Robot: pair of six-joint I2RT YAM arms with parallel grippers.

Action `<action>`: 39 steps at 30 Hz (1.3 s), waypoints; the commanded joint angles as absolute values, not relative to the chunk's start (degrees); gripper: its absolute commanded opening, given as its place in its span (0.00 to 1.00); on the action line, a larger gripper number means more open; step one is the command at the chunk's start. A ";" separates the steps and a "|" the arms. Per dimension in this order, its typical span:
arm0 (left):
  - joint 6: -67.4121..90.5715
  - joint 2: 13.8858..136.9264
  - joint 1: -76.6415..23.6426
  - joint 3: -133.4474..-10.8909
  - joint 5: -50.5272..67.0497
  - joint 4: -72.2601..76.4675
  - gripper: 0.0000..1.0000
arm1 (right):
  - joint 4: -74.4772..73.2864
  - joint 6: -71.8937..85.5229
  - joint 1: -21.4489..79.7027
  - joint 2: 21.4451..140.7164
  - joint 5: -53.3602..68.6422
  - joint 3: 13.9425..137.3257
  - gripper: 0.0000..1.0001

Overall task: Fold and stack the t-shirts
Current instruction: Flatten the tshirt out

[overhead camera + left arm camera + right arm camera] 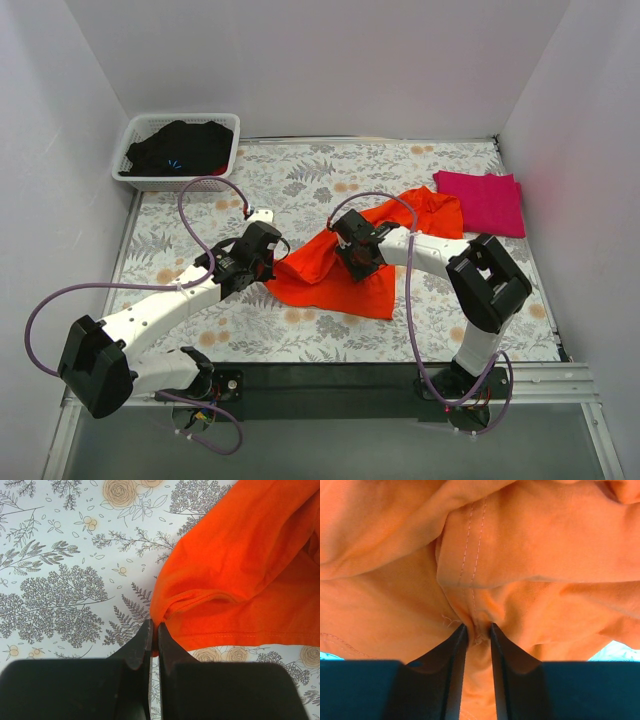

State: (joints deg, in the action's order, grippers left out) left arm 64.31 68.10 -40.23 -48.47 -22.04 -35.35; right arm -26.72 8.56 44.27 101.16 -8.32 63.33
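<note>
— What did the basket (130,152) hold?
— A dark garment (180,148), heaped. It stood at the table's (300,180) far left corner.
— And the shirts?
— The orange t-shirt (335,268) lay rumpled mid-table. The left gripper (154,630) was pinched tight on its corner, and the right gripper (478,632) was part open around a seamed fold. The pink t-shirt (482,202) lay folded at the far right.
</note>
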 commanded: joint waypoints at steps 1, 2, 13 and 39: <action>63.90 66.53 -39.81 -48.08 -22.68 -34.89 0.00 | -28.21 7.30 44.21 98.79 -9.94 65.39 0.26; 63.81 66.45 -39.81 -48.16 -22.76 -34.89 0.00 | -28.30 7.29 44.21 98.53 -9.50 65.56 0.26; 63.46 66.27 -39.46 -47.73 -23.82 -35.33 0.00 | -29.44 5.54 42.37 95.71 -12.57 66.18 0.22; 63.54 66.62 -39.46 -47.99 -21.62 -34.80 0.00 | -26.81 2.72 42.54 98.26 1.67 62.14 0.19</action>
State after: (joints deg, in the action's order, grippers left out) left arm 63.90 68.03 -39.86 -48.10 -21.50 -35.51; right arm -27.51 3.88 42.13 97.89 1.87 62.33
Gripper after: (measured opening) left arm 0.034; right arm 0.208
